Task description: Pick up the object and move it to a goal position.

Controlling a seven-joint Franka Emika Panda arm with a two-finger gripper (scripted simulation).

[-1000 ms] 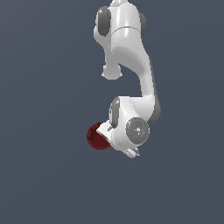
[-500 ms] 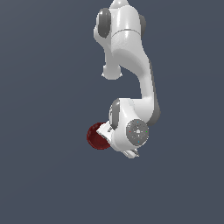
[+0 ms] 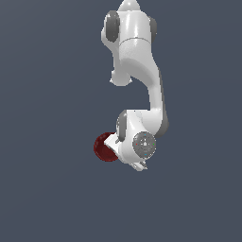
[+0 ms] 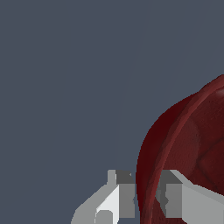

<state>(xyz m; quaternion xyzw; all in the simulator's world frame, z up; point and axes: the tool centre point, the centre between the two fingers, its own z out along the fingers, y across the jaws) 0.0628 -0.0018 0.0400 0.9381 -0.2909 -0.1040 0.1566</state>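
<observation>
Between the jaws, nearly closed, sits the bowl (image 4: 188, 144) rim; rigid, light, likely slippery, so the rim wall is the hold.

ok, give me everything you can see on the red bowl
The bowl is dark red, round and shallow, with sloping faceted sides and a thin raised rim; matte, plastic-like. In the exterior view it pokes out at the arm's left, half hidden by the wrist. In the wrist view the gripper straddles its rim, one finger each side, apparently pinching it.

Plain dark slate-grey backdrop (image 3: 47, 71), flat even light, featureless
</observation>
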